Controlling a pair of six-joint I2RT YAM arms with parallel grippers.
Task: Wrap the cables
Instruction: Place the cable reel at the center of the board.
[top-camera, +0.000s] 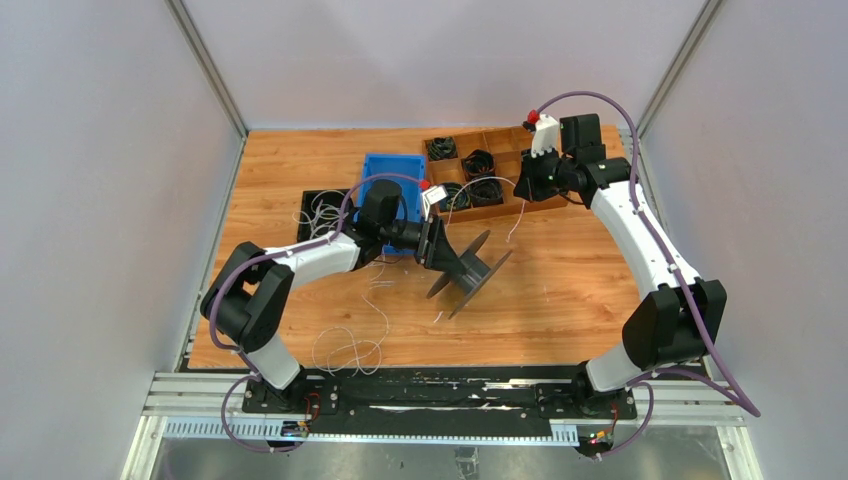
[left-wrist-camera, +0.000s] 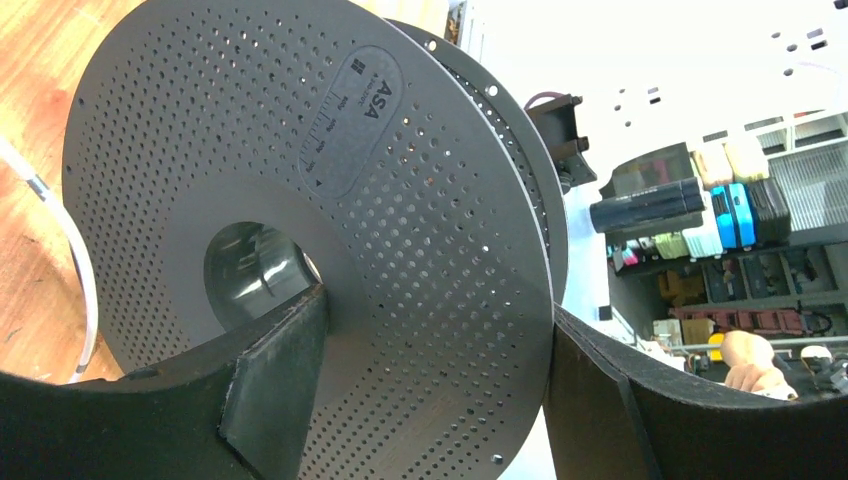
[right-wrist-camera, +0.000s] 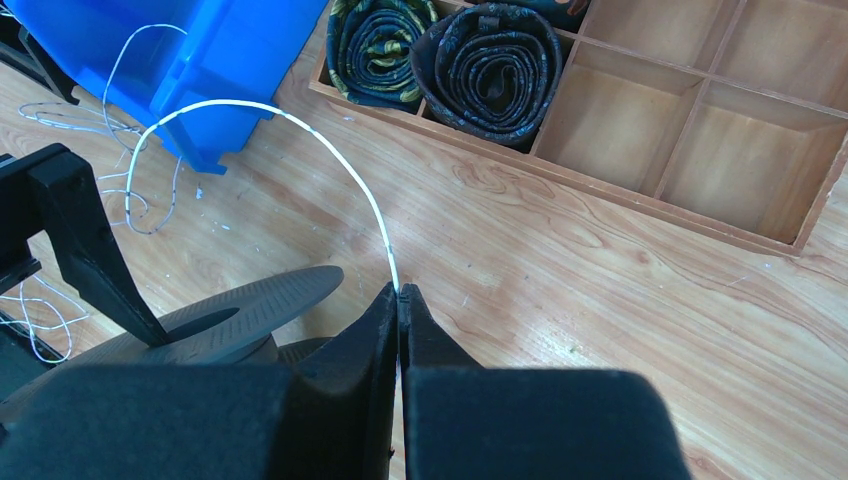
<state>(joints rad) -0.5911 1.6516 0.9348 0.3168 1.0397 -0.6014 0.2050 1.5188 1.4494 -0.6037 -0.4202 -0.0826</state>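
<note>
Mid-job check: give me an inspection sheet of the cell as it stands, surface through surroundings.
Surface: wooden table, bare wood showing at centre right.
Job's things: thin white wire arcing away from the right gripper's tips; loose loops lying near the left arm's base; dark perforated spool, tilted.
Clutter: blue bin; divided wooden tray holding black coils; black tray.
Grippers: left gripper open at the spool's flange; right gripper shut, pinching the wire.
Cables: purple hoses running along both arms.
Surroundings: grey walls; shelving in the left wrist view.
</note>
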